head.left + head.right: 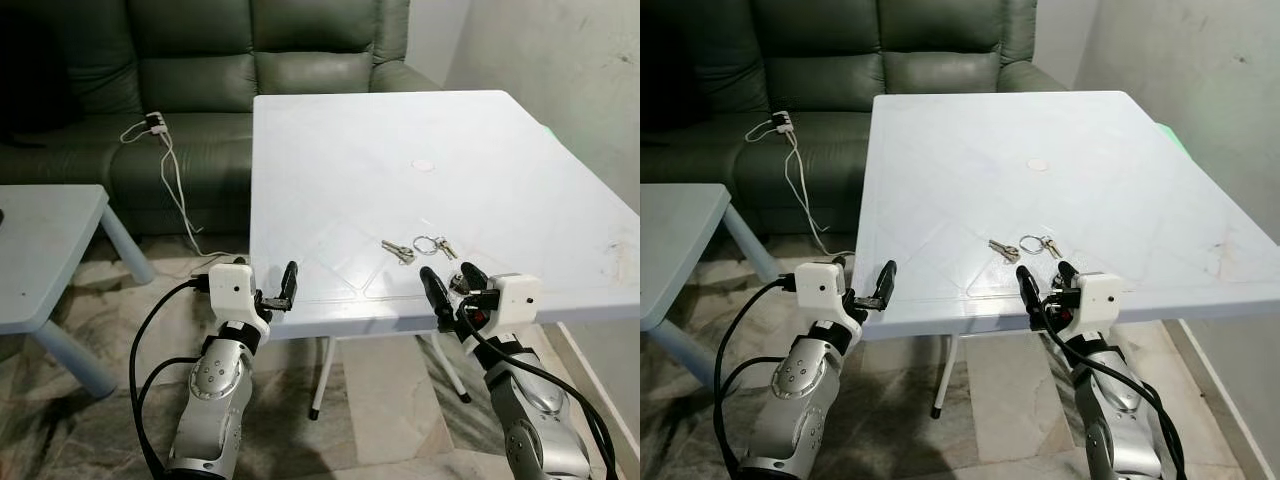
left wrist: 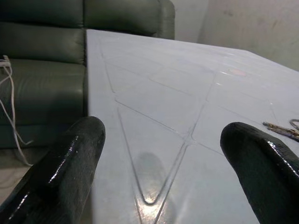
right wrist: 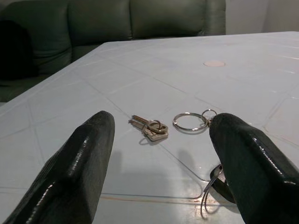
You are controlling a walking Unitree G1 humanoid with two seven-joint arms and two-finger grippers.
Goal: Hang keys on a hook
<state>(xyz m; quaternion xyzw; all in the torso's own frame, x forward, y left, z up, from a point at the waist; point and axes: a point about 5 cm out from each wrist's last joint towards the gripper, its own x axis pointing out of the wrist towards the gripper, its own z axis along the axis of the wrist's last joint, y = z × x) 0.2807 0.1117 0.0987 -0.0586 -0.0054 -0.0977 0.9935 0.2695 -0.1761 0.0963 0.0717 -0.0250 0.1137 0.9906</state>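
A small bunch of silver keys (image 1: pixel 398 250) lies flat on the white table (image 1: pixel 400 140) near its front edge. Just to its right lies a loose key ring (image 1: pixel 432 243) with a short key on it. My right gripper (image 1: pixel 453 288) is open at the table's front edge, just short of the keys, which sit ahead between its fingers (image 3: pixel 74 172) in the right wrist view. A dark fob with a wire ring (image 3: pixel 217 185) lies right by the right finger. My left gripper (image 1: pixel 280 292) is open at the table's front left edge, holding nothing.
A dark green sofa (image 1: pixel 200 60) stands behind the table, with a white charger and cable (image 1: pixel 155 125) on its seat. A low pale table (image 1: pixel 40 240) is at the left. A grey wall (image 1: pixel 580 80) runs along the right. Tiled floor lies below.
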